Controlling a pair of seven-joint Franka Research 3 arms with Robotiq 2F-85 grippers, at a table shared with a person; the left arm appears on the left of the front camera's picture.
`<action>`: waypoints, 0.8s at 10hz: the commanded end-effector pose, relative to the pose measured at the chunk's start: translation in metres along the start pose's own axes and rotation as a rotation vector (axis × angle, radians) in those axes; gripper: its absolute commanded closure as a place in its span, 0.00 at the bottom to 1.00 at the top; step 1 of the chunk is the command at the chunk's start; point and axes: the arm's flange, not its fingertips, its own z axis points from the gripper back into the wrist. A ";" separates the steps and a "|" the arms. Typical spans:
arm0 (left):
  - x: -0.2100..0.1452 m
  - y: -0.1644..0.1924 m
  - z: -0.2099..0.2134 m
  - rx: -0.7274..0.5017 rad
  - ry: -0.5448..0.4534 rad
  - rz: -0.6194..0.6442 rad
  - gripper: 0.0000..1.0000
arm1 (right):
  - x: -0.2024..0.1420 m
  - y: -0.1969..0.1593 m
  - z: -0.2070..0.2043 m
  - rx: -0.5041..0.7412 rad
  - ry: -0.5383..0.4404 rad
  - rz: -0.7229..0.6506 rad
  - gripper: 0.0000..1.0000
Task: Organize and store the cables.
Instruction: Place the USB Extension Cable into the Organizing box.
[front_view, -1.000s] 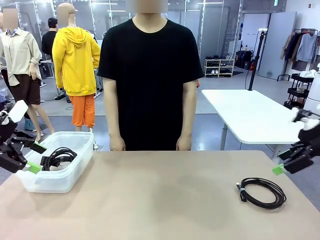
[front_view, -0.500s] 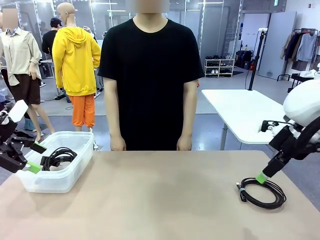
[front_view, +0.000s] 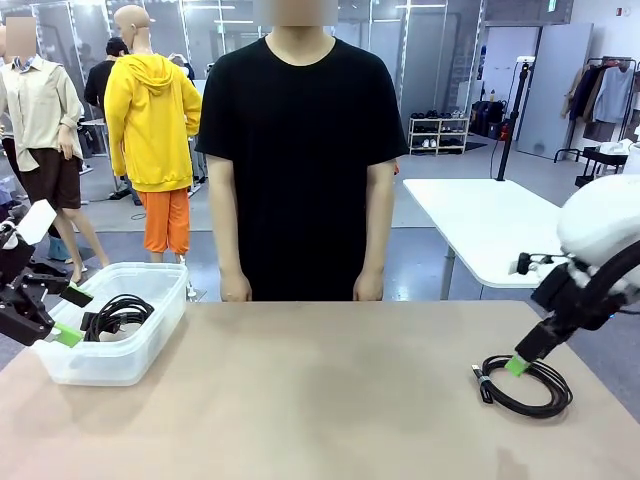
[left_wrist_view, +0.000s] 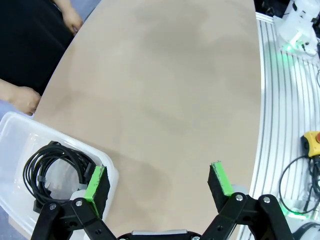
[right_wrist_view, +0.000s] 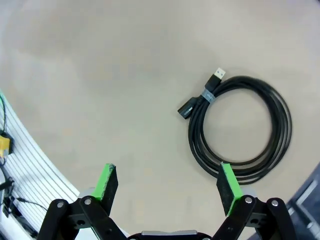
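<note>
Front view, left gripper (front_view: 62, 313): at the table's left edge, jaws spread wide, holding nothing; one green pad just beside the near-left rim of the clear plastic bin (front_view: 150, 330).
Front view, stored cables (front_view: 117, 316): black coils lying inside the bin, near left of the table.
Front view, right gripper (front_view: 522, 357): lowered over the far rim of the loose cable coil (front_view: 524, 384) on the near right of the table; contact cannot be told.
Front view, person (front_view: 300, 160): standing at the far side, hands hanging at the table edge.
Left wrist view, left gripper (left_wrist_view: 159, 182): fingers wide apart, empty; one pad over the bin's corner, the other above bare tabletop.
Left wrist view, cables (left_wrist_view: 52, 170): coiled inside the bin.
Right wrist view, right gripper (right_wrist_view: 167, 183): jaws fully spread, nothing grasped; one pad over the coil's (right_wrist_view: 240, 127) near edge, the other above bare table (right_wrist_view: 100, 75).
Right wrist view, coil: flat on the table, plug ends tied together on one side.
</note>
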 end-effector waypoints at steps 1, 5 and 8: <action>0.002 0.001 0.000 0.005 0.001 0.011 0.00 | 0.031 -0.006 -0.025 -0.056 0.053 -0.164 0.00; 0.002 0.001 0.000 0.005 0.001 0.011 0.00 | 0.058 -0.017 -0.077 -0.149 0.126 -0.321 0.00; 0.002 0.001 0.000 0.005 0.001 0.011 0.00 | 0.069 -0.023 -0.104 -0.226 0.146 -0.455 0.00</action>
